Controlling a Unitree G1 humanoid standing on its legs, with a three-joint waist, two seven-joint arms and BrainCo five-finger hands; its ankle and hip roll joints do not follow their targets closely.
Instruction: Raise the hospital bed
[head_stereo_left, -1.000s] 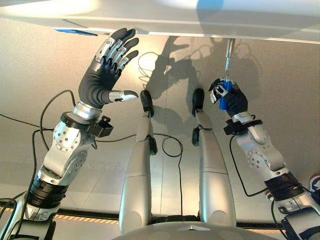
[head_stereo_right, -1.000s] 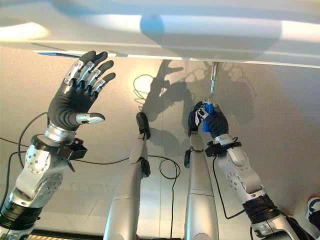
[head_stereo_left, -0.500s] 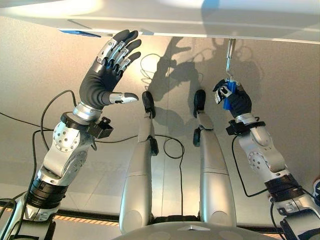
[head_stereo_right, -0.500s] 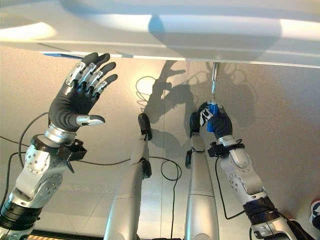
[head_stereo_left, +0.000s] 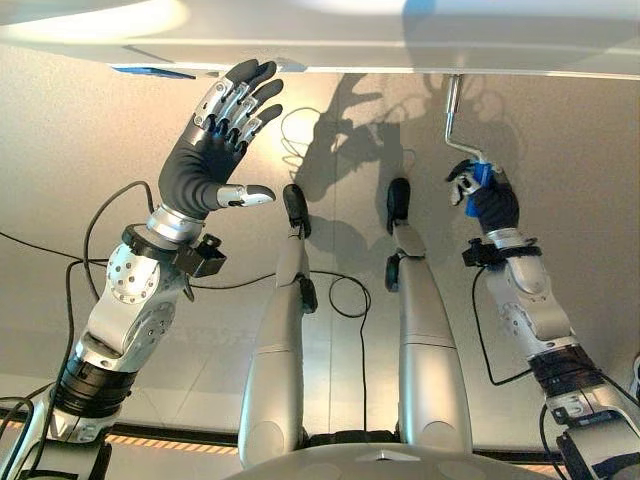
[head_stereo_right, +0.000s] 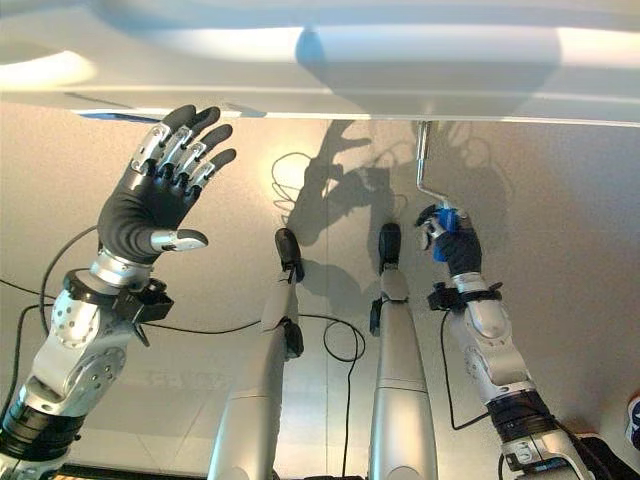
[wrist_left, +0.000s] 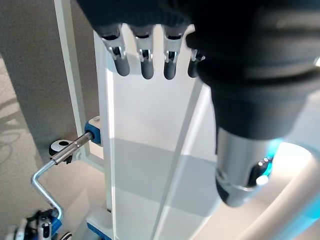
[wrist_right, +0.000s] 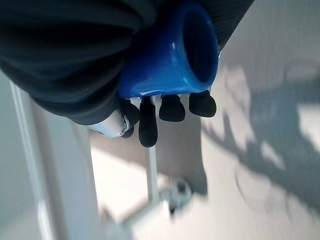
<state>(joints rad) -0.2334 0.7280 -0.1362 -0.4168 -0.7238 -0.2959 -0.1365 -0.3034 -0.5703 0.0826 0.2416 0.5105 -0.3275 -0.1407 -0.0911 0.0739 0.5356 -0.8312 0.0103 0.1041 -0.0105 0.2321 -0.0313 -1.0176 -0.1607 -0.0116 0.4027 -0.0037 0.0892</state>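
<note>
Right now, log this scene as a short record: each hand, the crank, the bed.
right hand: shut on the blue handle of the crank
crank: metal rod, bent, running from the bed's edge to the blue handle
left hand: open, fingers spread, raised near the bed's edge, holding nothing
bed: white frame along the top of the head views
floor: pale

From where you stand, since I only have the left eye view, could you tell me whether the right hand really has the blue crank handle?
Observer: Yes. In its wrist view, the right hand has its fingers curled round the blue handle.
Operator: Thank you. Is the crank seated in the bed?
Observer: The left wrist view shows the crank rod running into a blue-collared socket on the white bed frame.
Operator: And the left hand?
Observer: The left hand has straight fingers, holding nothing.
</note>
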